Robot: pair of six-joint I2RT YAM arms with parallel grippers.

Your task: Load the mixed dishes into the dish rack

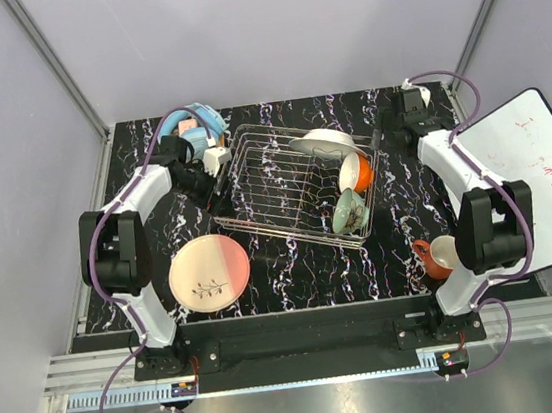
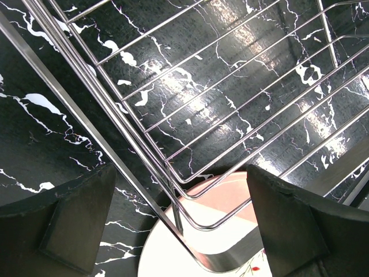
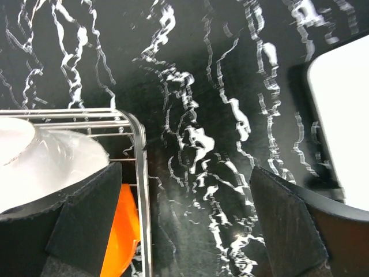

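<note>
Dish rack (image 1: 293, 184), mid-table: holds pale green bowl (image 1: 350, 210). Pink-and-cream plate (image 1: 210, 272) outside it, front-left. Blue dishes (image 1: 197, 120) far-left. Left gripper (image 2: 181, 208), right gripper (image 3: 184, 219): spread wide, empty. Only the left wrist view sights the plate through the rack wires.

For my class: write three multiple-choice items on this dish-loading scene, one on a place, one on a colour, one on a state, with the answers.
1. Where is the pink-and-cream plate? A) inside the dish rack B) on the table, before the rack's left end C) off the table
2. What colour is the mug beside the right arm? A) blue B) orange-red C) green
3. The left gripper has its fingers: A) shut on the plate B) shut on a rack wire C) open, holding nothing
Answers: 1 B, it lies flat on the marbled top outside the wires; 2 B, plain in the top view; 3 C, its wrist view shows them wide apart, gripping nothing.
</note>
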